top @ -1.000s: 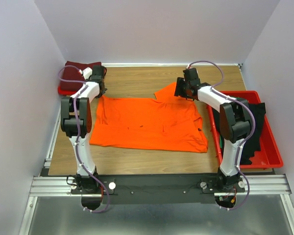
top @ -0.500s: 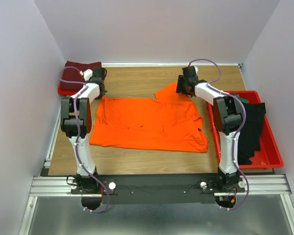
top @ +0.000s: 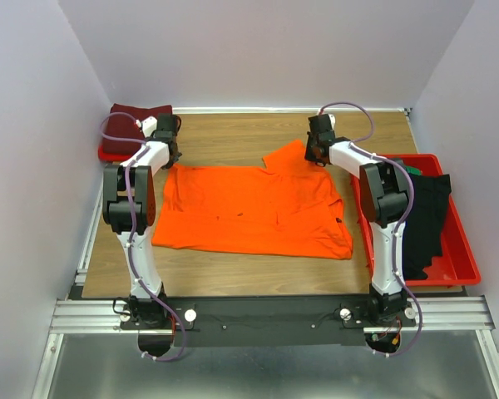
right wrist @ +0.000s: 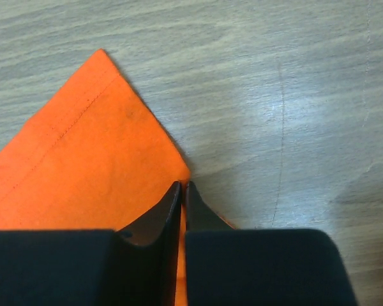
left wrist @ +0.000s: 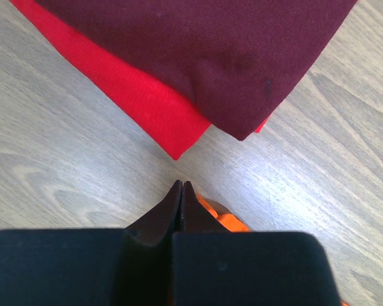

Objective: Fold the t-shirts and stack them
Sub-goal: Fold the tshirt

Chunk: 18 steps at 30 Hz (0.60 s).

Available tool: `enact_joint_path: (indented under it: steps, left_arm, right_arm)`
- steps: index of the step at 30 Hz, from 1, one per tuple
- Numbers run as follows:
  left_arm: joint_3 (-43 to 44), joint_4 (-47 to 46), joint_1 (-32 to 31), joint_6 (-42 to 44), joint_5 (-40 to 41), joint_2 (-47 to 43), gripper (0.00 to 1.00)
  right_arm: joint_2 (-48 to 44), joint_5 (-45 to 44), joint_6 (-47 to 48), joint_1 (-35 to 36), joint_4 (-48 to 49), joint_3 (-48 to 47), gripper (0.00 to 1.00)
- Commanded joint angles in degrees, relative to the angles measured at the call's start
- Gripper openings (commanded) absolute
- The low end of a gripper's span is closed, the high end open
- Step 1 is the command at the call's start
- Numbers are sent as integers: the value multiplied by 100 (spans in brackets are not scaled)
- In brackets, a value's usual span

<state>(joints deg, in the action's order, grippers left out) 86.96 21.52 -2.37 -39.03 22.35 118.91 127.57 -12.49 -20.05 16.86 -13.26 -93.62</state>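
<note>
right gripper [right wrist: 182, 186] now on orange t-shirt [right wrist: 83, 153]

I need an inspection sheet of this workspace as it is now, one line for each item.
Surface: wooden table, grain visible.
Job's things: orange t-shirt spread flat; maroon t-shirt over a red t-shirt, far left; black t-shirts in the red tray, right.
Clutter: nothing seen.
Grippers: left gripper shut at the orange t-shirt's far-left corner; right gripper closed on its sleeve edge.
Cables: purple cable looping along each arm.
Surroundings: pale walls on three sides.
</note>
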Motion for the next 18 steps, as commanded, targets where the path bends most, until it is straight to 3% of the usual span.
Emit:
enact_joint_path:
  steps: [1, 5, 18]
  left_arm:
    - [-30, -139, 17, 9, 33, -52, 0]
    - [23, -148, 44, 18, 15, 0, 0]
    - [426, -87, 167, 211, 7, 167, 0]
  right_arm:
    - [-39, -358, -25, -16, -37, 46, 6]
    - [-223, -693, 19, -60, -37, -33, 0]
    - [-522, -825, 19, -341, -37, -174, 0]
